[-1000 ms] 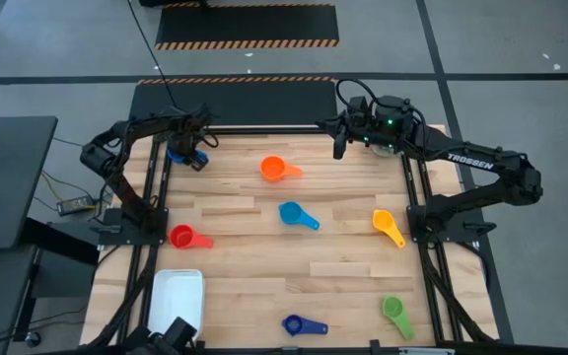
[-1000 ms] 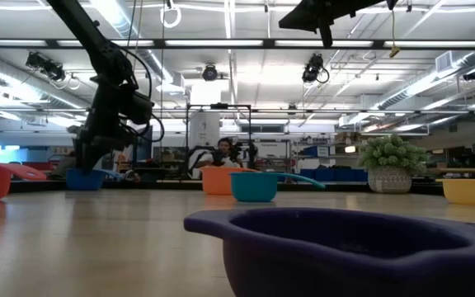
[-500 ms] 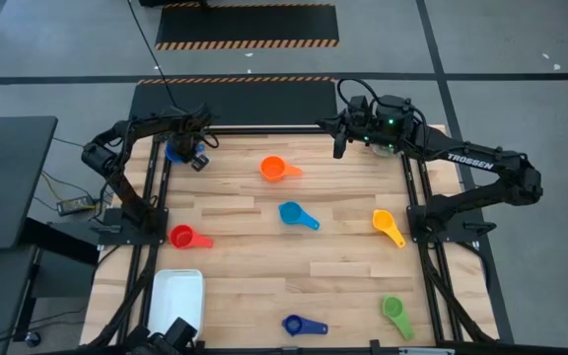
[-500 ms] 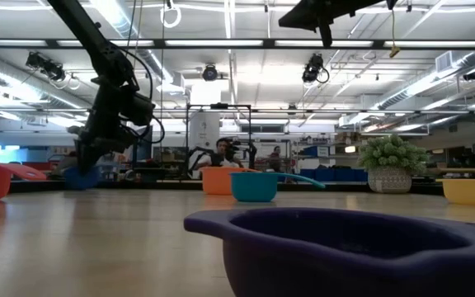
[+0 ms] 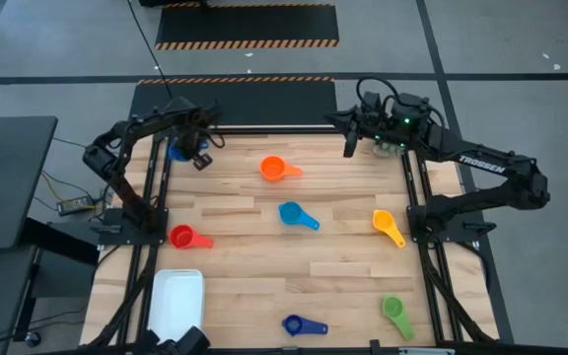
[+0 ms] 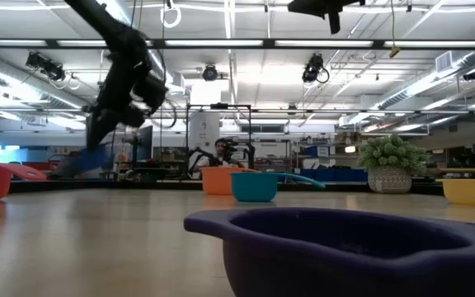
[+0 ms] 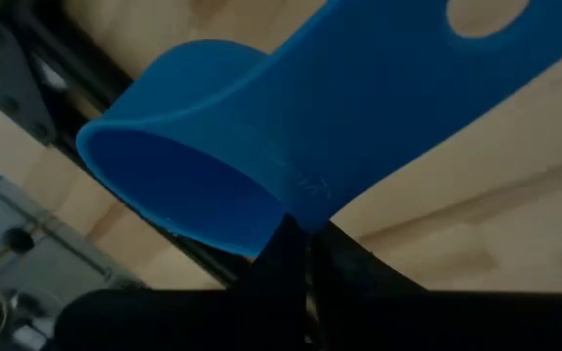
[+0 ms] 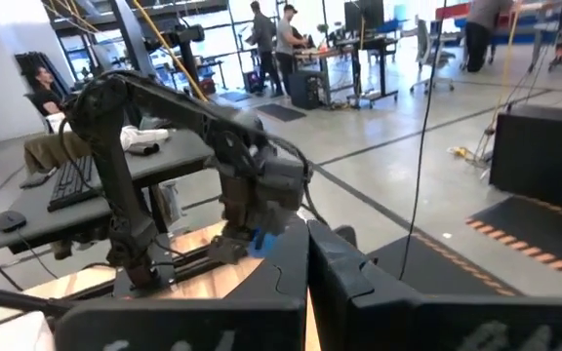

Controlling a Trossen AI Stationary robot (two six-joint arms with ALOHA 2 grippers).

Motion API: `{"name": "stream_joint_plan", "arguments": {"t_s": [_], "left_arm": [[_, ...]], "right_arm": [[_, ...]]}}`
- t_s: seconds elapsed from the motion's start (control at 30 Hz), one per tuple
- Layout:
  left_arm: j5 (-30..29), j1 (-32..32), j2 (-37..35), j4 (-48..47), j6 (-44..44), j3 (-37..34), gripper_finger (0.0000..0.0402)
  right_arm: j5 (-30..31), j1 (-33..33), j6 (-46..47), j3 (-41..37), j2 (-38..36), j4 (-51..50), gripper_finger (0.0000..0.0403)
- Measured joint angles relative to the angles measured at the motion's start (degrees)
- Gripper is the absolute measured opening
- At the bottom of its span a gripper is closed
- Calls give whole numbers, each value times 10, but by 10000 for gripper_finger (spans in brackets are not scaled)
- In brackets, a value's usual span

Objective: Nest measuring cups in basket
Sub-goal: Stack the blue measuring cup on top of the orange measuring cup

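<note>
Left gripper (image 7: 301,255) fingers pinched shut on blue measuring cup (image 7: 291,127) rim, lifted above wooden tabletop (image 7: 515,185).

Grey floor (image 5: 521,59) with striped black mats (image 5: 247,26). Beyond the wooden desk (image 5: 284,261), an open hall: ceiling strip lights (image 6: 246,43), workstations (image 8: 359,44), seated and standing people (image 8: 286,34).

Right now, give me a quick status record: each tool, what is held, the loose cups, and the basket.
left tool: shut on the blue cup, at the table's far left corner
right tool: shut, nothing held, high over the far edge
loose cups: orange cup, teal cup, red cup, yellow cup, green cup, navy cup
basket: near left corner, no cups inside
</note>
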Motion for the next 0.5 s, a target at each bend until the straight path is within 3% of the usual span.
{"name": "stream_joint_plan", "arguments": {"t_s": [0.13,0.3,0.5], "left_arm": [[30,-46,0,-40,4,92,4],[52,-130,0,-68,-51,201,4],[55,-236,43,-105,-104,300,4]], "right_arm": [[33,0,-23,0,-20,-45,7],[89,0,-16,0,-41,-92,7],[90,0,-16,0,-47,-97,7]]}}
